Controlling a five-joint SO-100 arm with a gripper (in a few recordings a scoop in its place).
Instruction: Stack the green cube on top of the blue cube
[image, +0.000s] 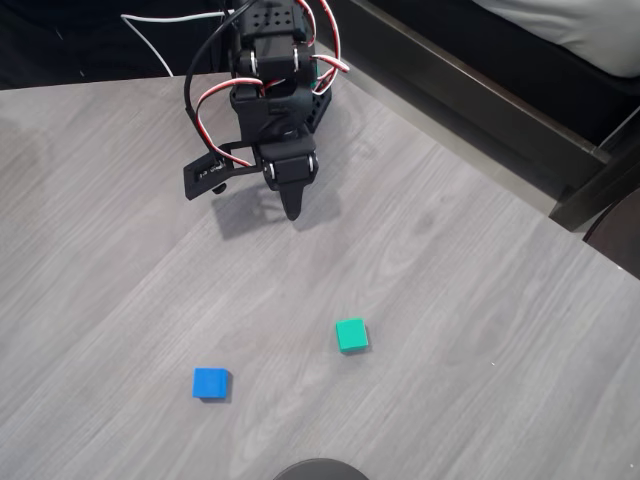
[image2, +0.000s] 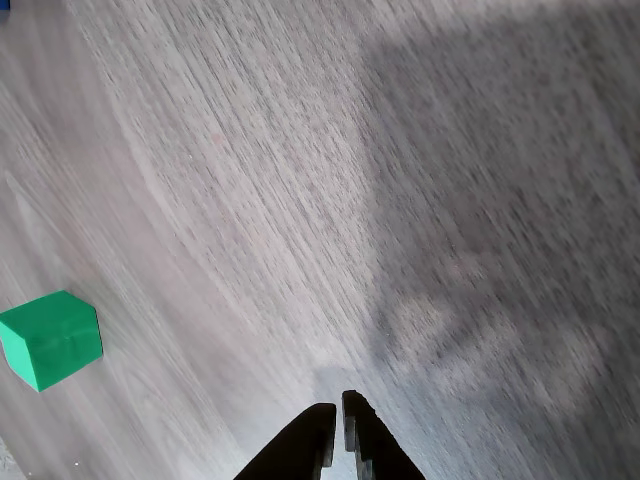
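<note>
The green cube (image: 351, 335) rests on the grey wood-grain table, right of centre in the overhead view. The blue cube (image: 211, 383) lies apart from it, lower and to the left. My black gripper (image: 292, 208) hangs well above both in the picture, near the arm's base, pointing down toward the cubes. In the wrist view my gripper (image2: 339, 420) shows its two black fingertips pressed together, shut with nothing between them. There the green cube (image2: 52, 338) sits at the left edge, far from the tips.
The table's far edge runs diagonally at the upper right, with a dark frame (image: 480, 100) beyond it. Red and white cables (image: 325, 50) loop around the arm. A dark round object (image: 320, 470) pokes in at the bottom edge.
</note>
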